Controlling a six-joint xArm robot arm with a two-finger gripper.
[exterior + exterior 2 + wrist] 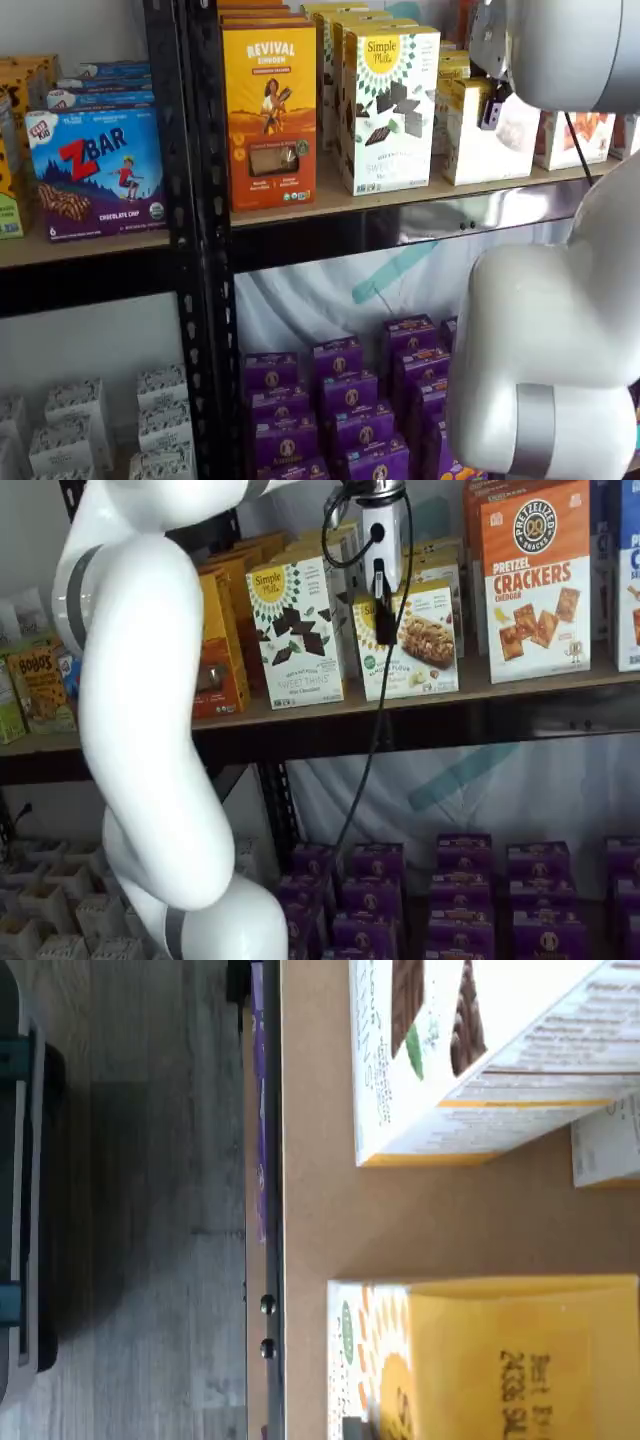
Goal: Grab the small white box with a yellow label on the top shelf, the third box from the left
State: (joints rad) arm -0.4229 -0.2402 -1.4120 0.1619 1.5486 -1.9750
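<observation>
The small white box (412,640) has a yellow sunburst and cookie pictures and stands on the top shelf (470,692). It also shows in a shelf view (478,135) and in the wrist view (480,1360), where its yellow top fills the near corner. My gripper (383,615) hangs just in front of the box's upper left part, white body above and black fingers pointing down. It shows in a shelf view (490,108) as a small dark piece against the box. The fingers show side-on with no gap visible. Nothing is held.
The taller white Simple Mills box (297,630) stands just left of the small box, an orange Revival box (270,110) further left. A Pretzel Crackers box (535,580) stands to the right. Purple boxes (460,890) fill the lower level. My white arm (150,730) blocks much of the view.
</observation>
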